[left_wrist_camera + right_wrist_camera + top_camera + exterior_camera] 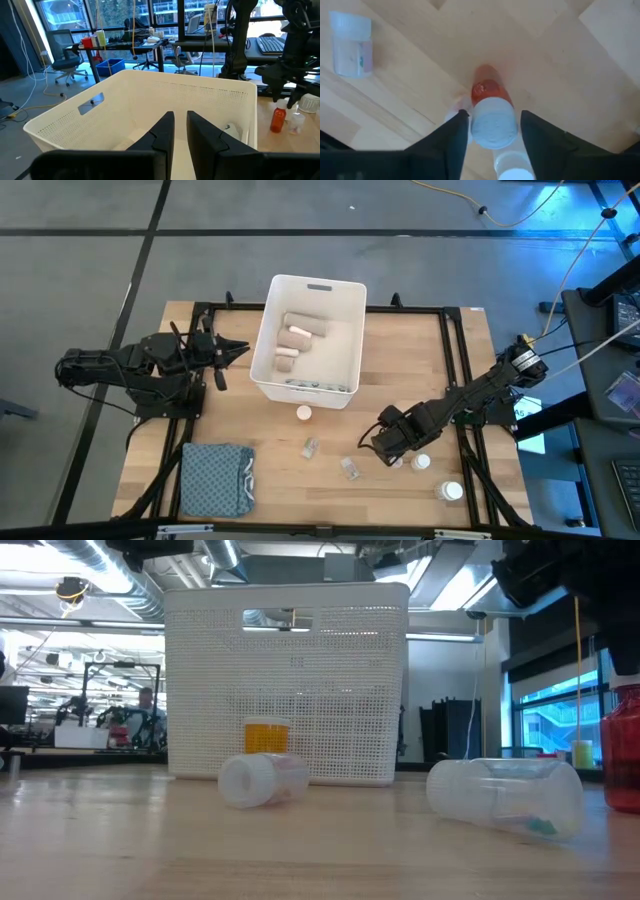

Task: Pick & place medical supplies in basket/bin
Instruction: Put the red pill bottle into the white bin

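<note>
Your right gripper [491, 131] is down near the table's front right, its dark fingers [452, 140] partly spread above a red bottle [490, 107] with a round white cap. They hang over it, but they do not grip it.

Your left gripper [228, 352] hangs beside the bin's left wall, fingers [165, 131] nearly together and empty.

The bin [345, 300] is a white perforated plastic tub with rounded corners and a slot handle, near the table's back edge. Beige rolls [297, 337] lie inside.

Clear vials [310, 447] and white-capped bottles [453, 491] lie scattered towards the front edge. A folded blue dotted cloth [213, 478] sits at the front left corner.

The table [400, 370] is pale wooden planks, with grey floor around it.
</note>
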Robot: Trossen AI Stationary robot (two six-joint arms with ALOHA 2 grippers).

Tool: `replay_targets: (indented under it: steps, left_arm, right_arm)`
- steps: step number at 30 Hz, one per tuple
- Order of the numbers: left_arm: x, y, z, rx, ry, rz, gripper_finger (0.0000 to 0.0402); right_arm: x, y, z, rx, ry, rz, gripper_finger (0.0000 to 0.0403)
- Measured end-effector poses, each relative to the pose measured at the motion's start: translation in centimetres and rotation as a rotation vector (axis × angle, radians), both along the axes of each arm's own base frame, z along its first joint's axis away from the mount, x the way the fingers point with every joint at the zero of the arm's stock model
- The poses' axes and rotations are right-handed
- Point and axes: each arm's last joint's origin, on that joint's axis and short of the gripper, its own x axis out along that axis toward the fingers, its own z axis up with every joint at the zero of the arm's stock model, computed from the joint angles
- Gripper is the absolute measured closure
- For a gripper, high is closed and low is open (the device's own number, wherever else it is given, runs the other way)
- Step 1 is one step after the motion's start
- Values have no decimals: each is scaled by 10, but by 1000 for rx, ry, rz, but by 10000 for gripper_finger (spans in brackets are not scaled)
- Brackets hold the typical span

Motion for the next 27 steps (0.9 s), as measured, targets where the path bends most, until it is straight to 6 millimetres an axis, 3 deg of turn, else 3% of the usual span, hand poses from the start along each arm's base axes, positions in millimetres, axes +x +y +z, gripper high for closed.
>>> replay_targets:
  steps: [7, 20, 27]
  left_arm:
    - [0, 0, 0, 0, 0, 0, 357]
    - [0, 0, -1, 0, 7, 0, 358]
    - [0, 0, -1, 1, 7, 2, 357]
  right_arm:
    - [0, 0, 0, 8, 4, 0, 193]
    - [0, 1, 0, 28, 3, 2, 286]
    - [1, 1, 10, 16, 15, 78, 288]
